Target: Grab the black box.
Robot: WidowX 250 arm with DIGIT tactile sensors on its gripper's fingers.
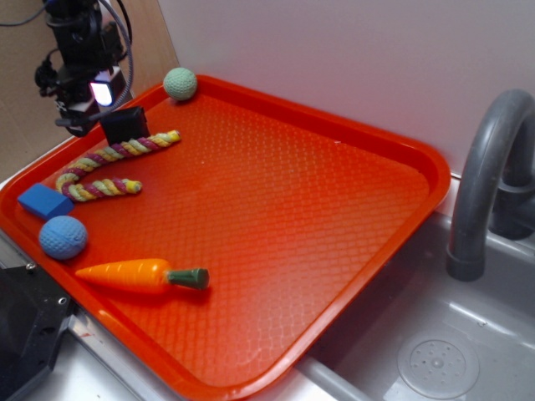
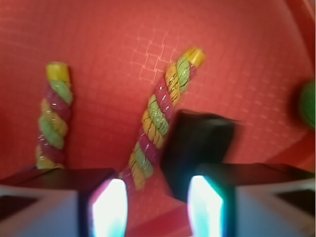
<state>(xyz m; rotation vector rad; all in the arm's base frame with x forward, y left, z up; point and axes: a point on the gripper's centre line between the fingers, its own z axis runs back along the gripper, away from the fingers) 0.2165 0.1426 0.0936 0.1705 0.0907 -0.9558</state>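
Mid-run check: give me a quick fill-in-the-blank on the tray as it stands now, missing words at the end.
1. The black box rests against the braided ____ toy.
2. The gripper hangs just behind the box with its jaws ____.
3. The toy carrot lies nearest the ____ ball.
4. The green ball sits in a ____ of the orange tray.

Missing words: rope; open; blue; corner

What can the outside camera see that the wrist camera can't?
Only the outside view shows the carrot, the blue ball, the blue block, the faucet and the sink. Only the wrist view shows the gripper fingers up close, open, with the box off to one side. Both show the black box, the rope, the green ball and the red tray.
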